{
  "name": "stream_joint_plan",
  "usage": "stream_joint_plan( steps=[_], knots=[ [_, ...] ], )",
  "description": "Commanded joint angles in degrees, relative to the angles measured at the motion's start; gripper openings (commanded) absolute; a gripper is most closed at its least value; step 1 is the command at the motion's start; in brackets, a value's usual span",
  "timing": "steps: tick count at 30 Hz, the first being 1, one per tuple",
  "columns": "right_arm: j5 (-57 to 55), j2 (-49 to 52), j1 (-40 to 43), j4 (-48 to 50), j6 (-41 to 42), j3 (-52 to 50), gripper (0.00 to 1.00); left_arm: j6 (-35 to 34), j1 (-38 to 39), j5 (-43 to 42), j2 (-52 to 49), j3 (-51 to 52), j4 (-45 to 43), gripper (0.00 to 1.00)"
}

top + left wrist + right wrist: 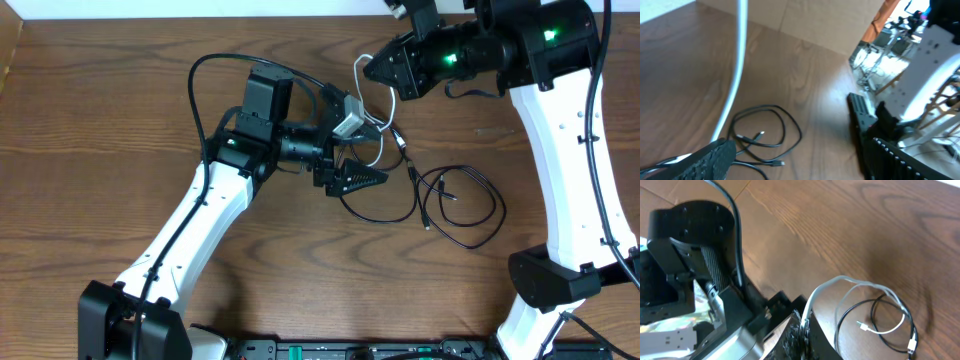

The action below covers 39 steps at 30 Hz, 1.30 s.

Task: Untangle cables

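Right jaws are clamped on the white cord. Left jaws stand wide, the cord running past one of them. Black cords lie looped on the table nearby.

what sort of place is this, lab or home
Likely a robotics lab bench: two white robot arms over a brown wooden table, thin black cords and a thin white cord, cluttered metal frames behind.
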<state>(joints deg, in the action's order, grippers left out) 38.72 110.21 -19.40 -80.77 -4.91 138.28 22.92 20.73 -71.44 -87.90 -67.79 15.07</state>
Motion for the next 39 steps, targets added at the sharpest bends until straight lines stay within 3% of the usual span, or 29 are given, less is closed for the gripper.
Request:
stream_joint_plan(
  steps=[1,7,14,22,24,27,28,29,39],
  knots=[
    [1.95,-0.17,0.37,-0.33,-1.01,0.90,0.01,-0.31,0.09,1.44,0.66,-0.61,-1.75,0.87],
    [1.95,-0.17,2.08,0.24,-1.18,0.90,0.01,-8.50,0.13,1.42,1.22,-0.63,-1.88,0.91],
    [3.98,-0.17,2.12,-0.20,-1.16,0.90,0.01,-8.46,0.24,8.26,1.20,-0.63,-3.34,0.91],
    [6.69,-0.17,2.05,-0.33,-1.16,0.90,0.01,-8.46,2.16,13.20,1.16,-0.63,-6.69,0.98],
    [6.69,-0.17,2.05,-0.61,-1.14,0.90,0.01,-8.48,2.56,13.68,1.16,-0.63,-7.17,0.87],
    [6.54,-0.17,2.05,-1.11,-1.18,0.90,0.01,-9.31,2.78,13.64,1.16,-0.63,-7.50,0.40],
    [6.19,-0.17,2.05,-1.22,-1.16,0.90,0.01,-10.29,2.75,13.64,1.16,-0.63,-7.52,0.32],
    [5.49,-0.17,2.08,-1.38,-1.14,0.90,0.01,-11.89,2.75,13.64,1.22,-0.63,-7.50,0.07],
    [2.29,-0.17,2.21,-1.77,-1.14,0.90,0.01,-13.22,2.71,13.68,5.84,-0.63,-7.50,0.08]
  ],
)
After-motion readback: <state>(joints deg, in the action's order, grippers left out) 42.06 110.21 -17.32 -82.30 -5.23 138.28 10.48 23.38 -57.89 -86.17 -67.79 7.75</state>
